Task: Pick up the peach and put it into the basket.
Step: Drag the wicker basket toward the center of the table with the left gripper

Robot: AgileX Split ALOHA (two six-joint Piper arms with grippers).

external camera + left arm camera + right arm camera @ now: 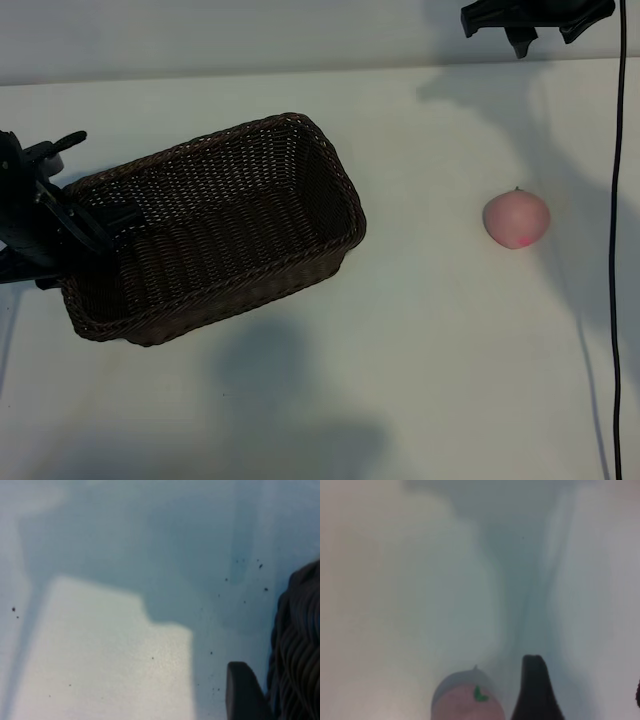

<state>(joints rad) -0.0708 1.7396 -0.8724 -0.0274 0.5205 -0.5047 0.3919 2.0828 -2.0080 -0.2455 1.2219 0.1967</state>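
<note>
The basket point(215, 230) sits with the left pincer point(75, 215) at its rim; its grip can't be told. The right pincer point(540, 25), open and empty, hangs beyond the peach point(517, 219); it must descend.

Just a plain white matte tabletop point(420, 380), soft grey shadows across it, pale wall strip point(250, 40) along the far edge.

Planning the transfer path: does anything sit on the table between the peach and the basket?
Nothing visible does. The peach lies alone on the white table, and the stretch between it and the basket is bare. The left gripper is at the basket's far end, away from that path.
</note>
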